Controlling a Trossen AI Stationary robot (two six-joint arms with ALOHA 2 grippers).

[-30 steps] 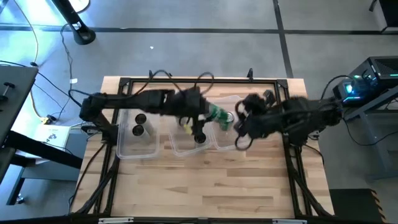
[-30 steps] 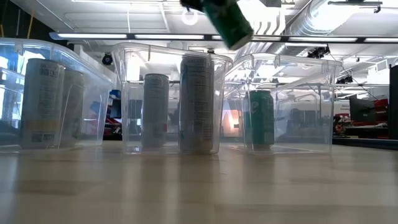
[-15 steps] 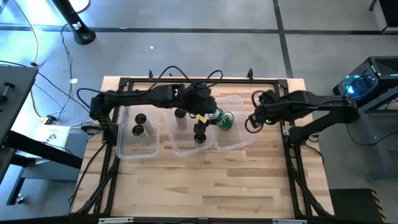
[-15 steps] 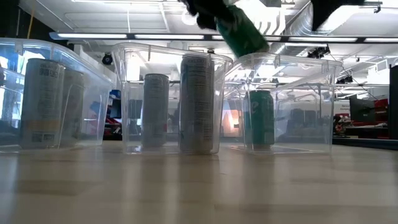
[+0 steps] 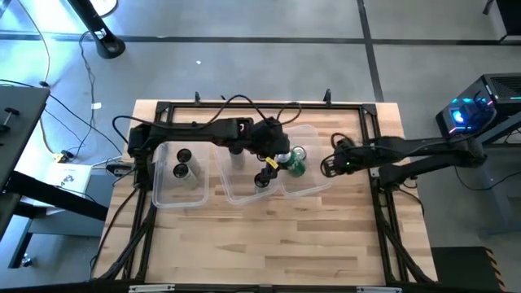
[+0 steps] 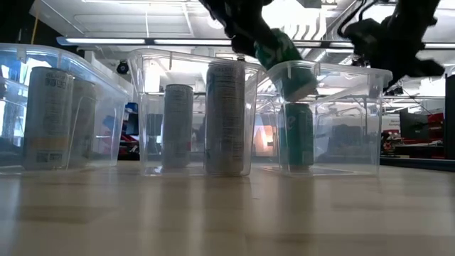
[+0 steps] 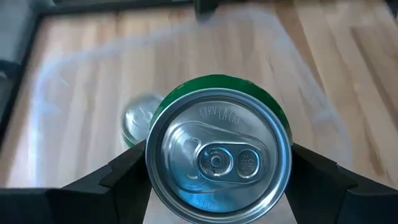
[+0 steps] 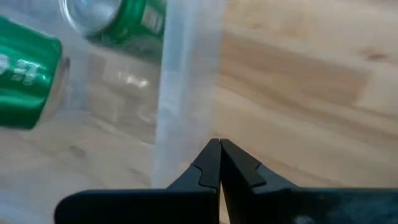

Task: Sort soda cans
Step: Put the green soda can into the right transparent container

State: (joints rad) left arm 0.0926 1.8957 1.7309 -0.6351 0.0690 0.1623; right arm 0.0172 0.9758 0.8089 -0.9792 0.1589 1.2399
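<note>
Cans first: we see six small metal cylinders, four with black tops and two with shiny silver tops, all sitting in or over three clear, thin-walled rectangular plastic tubs lined up along the far half of the pale wood-plank table [image 5: 269, 244]. The left tub [image 5: 163, 198] holds two pale silver-white cans [image 5: 181, 163], standing upright. The middle tub [image 5: 230, 196] has two pale silver-white cans [image 6: 226, 117], also upright, one nearer the front wall and one further back. The right tub [image 5: 321, 189] has one green can [image 6: 297, 136] standing on its floor. The second green can [image 7: 217, 149] is clamped between the fingers of the left gripper [image 5: 279, 159], tilted and held over that right tub's rim on the side next to the middle tub; from the left wrist view we get its round top and pull tab straight on, with the standing green can's top showing below it. The right gripper [image 8: 219, 163] has its dark pointed fingers pressed together with nothing between them, and it hangs just outside the right tub's wall on the side toward the table's right edge. The tub walls look glossy and see-through.
</note>
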